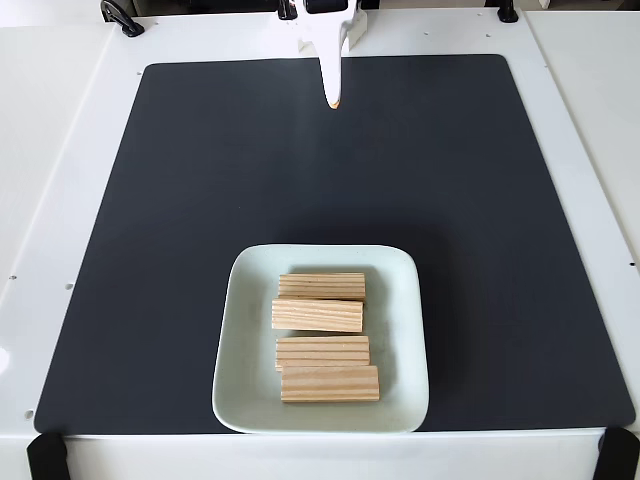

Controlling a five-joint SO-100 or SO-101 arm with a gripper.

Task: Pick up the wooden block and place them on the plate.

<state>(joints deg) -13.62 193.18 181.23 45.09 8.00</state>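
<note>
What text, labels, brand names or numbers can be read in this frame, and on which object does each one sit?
None can be read.
The four wooden blocks carry only grain lines.
The plate, the black mat and the white table show no print.
The white tool at the top edge bears no legible marking.

Pretty plain setup here: a white table with a big dark matte mat with rounded corners covering most of it. Black clamps sit at the table's corners, and the light's soft and even.
</note>
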